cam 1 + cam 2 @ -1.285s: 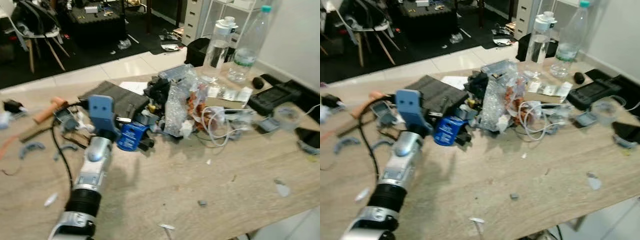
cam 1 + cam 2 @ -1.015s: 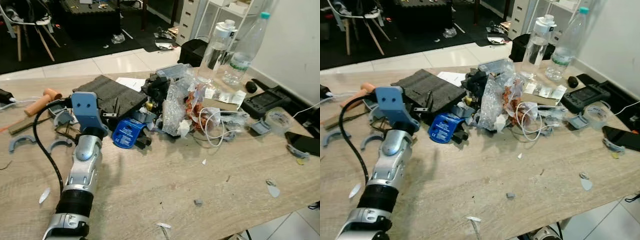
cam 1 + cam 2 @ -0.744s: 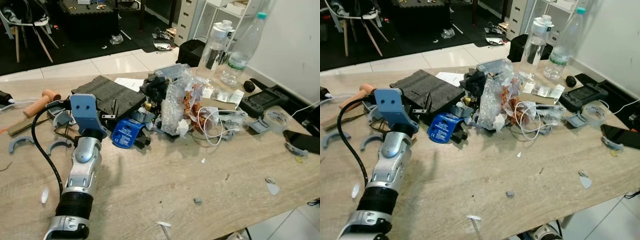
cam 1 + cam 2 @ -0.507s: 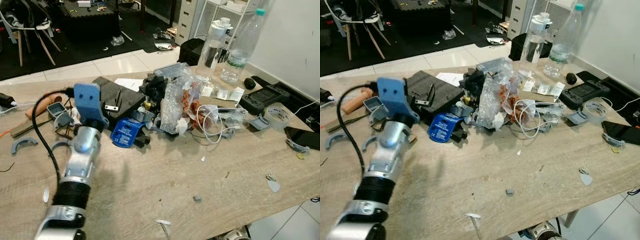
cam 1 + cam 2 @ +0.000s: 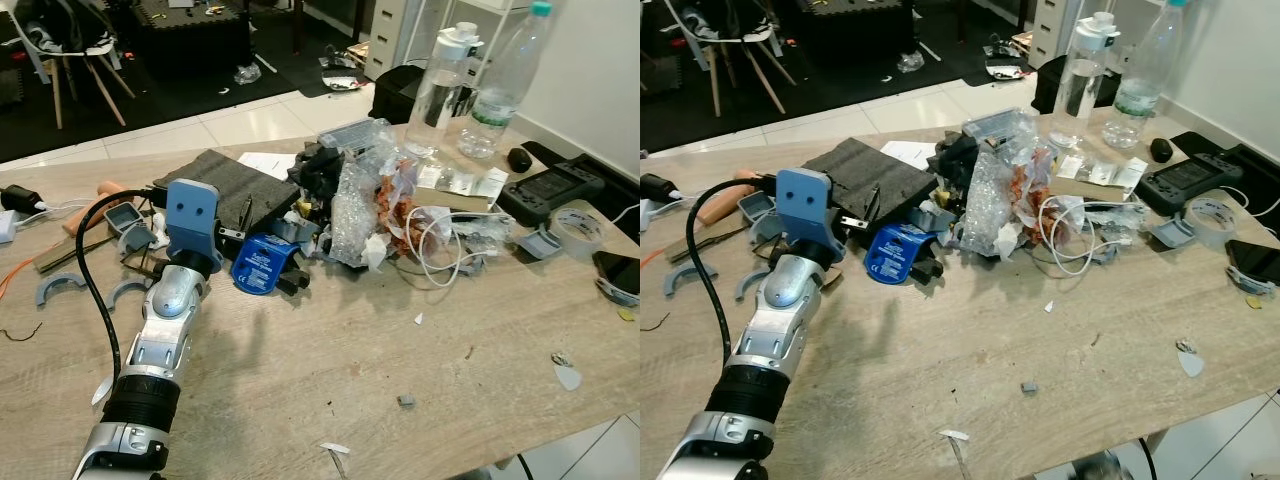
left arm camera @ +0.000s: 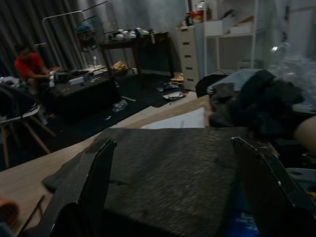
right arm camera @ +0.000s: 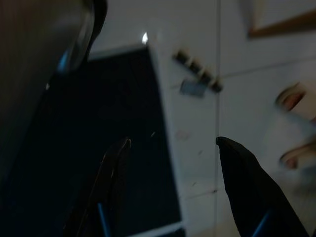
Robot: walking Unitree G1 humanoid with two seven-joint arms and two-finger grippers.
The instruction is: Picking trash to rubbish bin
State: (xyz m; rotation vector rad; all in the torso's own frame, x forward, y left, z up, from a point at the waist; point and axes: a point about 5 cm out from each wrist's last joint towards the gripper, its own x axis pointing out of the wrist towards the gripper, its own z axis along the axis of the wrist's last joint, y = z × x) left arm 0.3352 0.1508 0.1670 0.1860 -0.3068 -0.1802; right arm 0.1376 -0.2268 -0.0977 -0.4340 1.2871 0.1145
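Left gripper [image 6: 170, 197] spread wide, low over worktop [image 5: 330, 370], facing dark foam pad [image 5: 225, 190]: light, stiff; pinch near edge. Right gripper [image 7: 170, 192] spread, moving.

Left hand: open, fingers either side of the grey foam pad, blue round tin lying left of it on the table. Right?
Not quite. The left hand is open over the grey foam pad, but the left eye view shows the blue round tin on the pad's right, toward the plastic wrap, not its left.
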